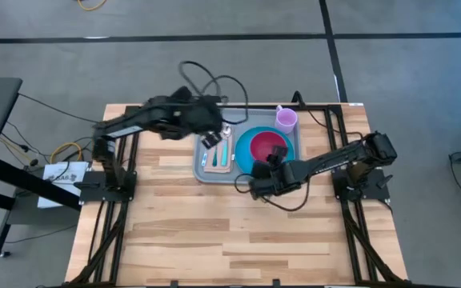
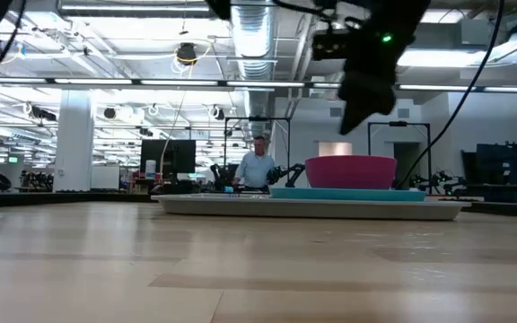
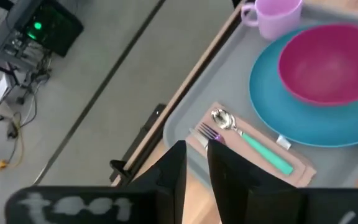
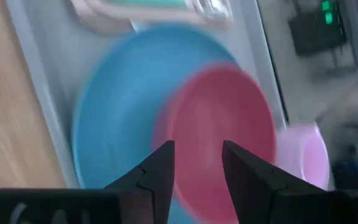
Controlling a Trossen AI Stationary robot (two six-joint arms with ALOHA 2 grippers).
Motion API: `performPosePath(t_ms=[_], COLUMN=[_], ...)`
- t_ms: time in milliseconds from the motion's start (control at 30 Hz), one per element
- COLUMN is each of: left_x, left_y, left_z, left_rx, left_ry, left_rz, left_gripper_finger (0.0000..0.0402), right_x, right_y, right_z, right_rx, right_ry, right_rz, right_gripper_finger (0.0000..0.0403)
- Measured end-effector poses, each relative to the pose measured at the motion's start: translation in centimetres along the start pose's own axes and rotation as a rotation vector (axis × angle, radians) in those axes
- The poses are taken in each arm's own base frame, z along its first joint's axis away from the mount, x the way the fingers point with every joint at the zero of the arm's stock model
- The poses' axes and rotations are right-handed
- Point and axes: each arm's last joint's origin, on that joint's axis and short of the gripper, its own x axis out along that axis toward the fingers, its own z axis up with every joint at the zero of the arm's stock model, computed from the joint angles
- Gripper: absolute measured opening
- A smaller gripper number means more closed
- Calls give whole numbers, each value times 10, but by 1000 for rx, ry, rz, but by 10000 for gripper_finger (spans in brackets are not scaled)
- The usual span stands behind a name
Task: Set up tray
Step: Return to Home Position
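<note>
The pale grey-blue tray [image 1: 201, 172] [image 3: 229, 74] [image 2: 312, 208] lies flat on the far half of the wooden table. It holds a round blue plate [image 1: 245, 152] [image 3: 272, 106] with a pink bowl [image 1: 268, 146] [image 2: 351, 171] [image 4: 222, 124] resting on it. A purple cup [image 1: 286, 120] [image 3: 272, 15] stands in the tray's far right corner. A tan napkin [image 1: 220, 160] [image 3: 303, 167] carries a teal-handled spoon [image 3: 253, 140] and a fork [image 3: 209, 132]. My left gripper [image 1: 212, 140] [image 3: 196, 168] hovers over the napkin's far end, narrowly open. My right gripper [image 1: 274, 160] [image 4: 197, 168] hangs open above the bowl's near rim.
Bare wood stretches across the table's near half [image 1: 230, 240]. Black frame rails [image 1: 106, 232] run along both sides, and cables [image 1: 214, 84] loop past the far edge. A person [image 2: 258, 166] sits in the room beyond the table.
</note>
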Motion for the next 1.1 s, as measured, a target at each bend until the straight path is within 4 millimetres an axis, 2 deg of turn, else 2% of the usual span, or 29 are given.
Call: performPosePath(t_ms=[167, 300, 467, 600, 800, 900, 967, 1100], left_x=[-37, -62, -67, -53, -10, 12, 24, 40], left_y=[29, 50, 60, 55, 19, 1, -13, -25], left_z=[-15, -39, -85, -134, -200, -226, -238, -257], left_rx=[-64, -110, -130, -131, -98, -144, -117, -103], left_ry=[-67, -95, -69, -29, -86, -177, -237, -327], left_rz=[-55, -103, -76, -72, -159, -244, -349, -433], left_gripper_finger=[57, 57, 57, 57, 57, 57, 57, 57], right_x=[-25, -50, -77, -92, -113, -128, -138, -157], right_y=[2, 11, 28, 37, 30, 17, 7, -30], right_z=[-26, -44, -59, -68, -76, -80, -85, -98], right_rx=[-5, -17, -38, -65, -33, 35, 40, 61], right_ry=[63, -30, -183, -278, -370, -461, -493, -502], right_rz=[-108, -226, -249, -238, -194, -180, -155, -39], right_gripper_finger=[129, 129, 129, 129, 129, 129, 129, 129])
